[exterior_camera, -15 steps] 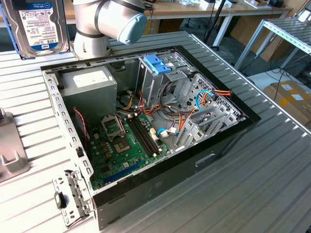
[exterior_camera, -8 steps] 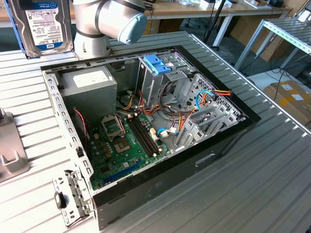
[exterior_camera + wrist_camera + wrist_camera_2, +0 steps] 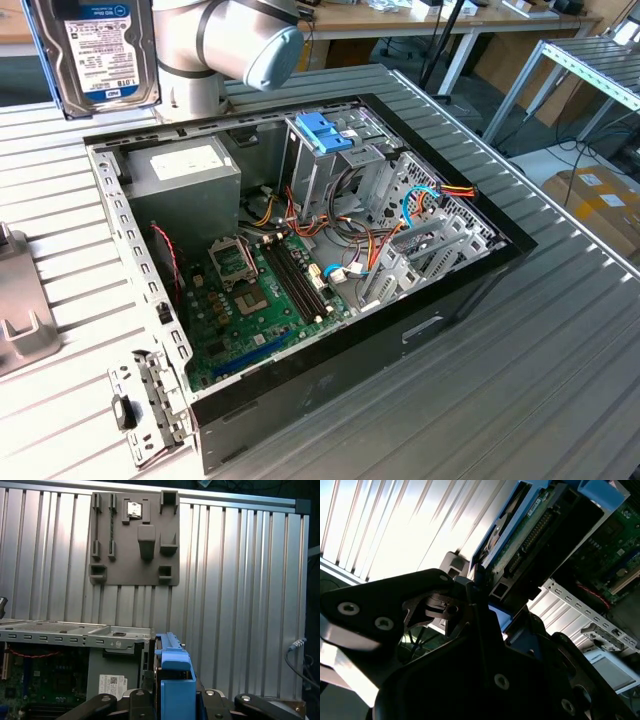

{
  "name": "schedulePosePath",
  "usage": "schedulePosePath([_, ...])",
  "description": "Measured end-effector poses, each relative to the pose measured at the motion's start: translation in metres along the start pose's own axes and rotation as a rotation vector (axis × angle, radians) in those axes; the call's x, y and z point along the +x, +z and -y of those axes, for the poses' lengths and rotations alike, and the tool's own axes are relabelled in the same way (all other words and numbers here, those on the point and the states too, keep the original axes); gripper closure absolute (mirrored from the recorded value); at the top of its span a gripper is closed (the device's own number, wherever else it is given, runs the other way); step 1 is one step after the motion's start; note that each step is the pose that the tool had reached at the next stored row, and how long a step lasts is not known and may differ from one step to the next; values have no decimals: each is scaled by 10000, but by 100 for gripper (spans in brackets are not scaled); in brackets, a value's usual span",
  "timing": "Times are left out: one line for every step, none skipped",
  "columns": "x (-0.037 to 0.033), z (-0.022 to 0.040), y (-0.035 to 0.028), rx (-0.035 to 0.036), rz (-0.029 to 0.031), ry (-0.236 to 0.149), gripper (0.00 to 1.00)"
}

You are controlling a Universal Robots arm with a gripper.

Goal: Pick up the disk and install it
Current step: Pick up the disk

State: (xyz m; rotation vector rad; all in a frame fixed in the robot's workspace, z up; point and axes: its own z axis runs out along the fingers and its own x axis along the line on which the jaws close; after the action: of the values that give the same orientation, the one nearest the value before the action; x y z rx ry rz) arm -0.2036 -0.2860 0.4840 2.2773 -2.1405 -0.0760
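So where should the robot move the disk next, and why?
Probably sideways, toward the open computer case. The gripper holds the disk up high at the exterior view's left, apart from the blue-topped cage inside the case.

open computer case (image 3: 400,340) on ribbed metal table (image 3: 540,400), motherboard (image 3: 265,290) exposed

The disk (image 3: 174,672), edge-on with its blue plastic rail showing, is clamped in the gripper (image 3: 175,700), whose black links flank it at three and nine o'clock. At nine o'clock of the disk lies the open computer case (image 3: 75,632) with its power supply (image 3: 102,665) and motherboard (image 3: 40,680). At eleven o'clock, a grey fixture plate (image 3: 135,540) rests on the ribbed aluminium table (image 3: 240,580).
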Motion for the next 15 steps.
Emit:
schedulePosePath([1,13,-1,0,0,-1,63])
schedulePosePath([2,28,-1,0,0,0,63])
schedulePosePath([2,39,-2,0,0,-1,63])
schedulePosePath([3,55,-2,0,0,0,63])
schedulePosePath([4,65,-3,1,0,0,63])
schedulePosePath([5,76,-3,0,0,0,63])
schedulePosePath([6,87,-3,1,0,-1,63])
schedulePosePath([6,104,-5,0,0,0,63])
schedulePosePath([7,117,-5,0,0,1,63])
schedulePosePath([8,136,-6,0,0,0,63])
schedulePosePath([9,150,-6,0,0,-1,63])
schedulePosePath([10,169,-7,0,0,0,63])
schedulePosePath([11,183,-8,0,0,0,63])
schedulePosePath([12,196,-9,-1,-1,0,63])
schedulePosePath([13,208,-9,0,0,-1,63])
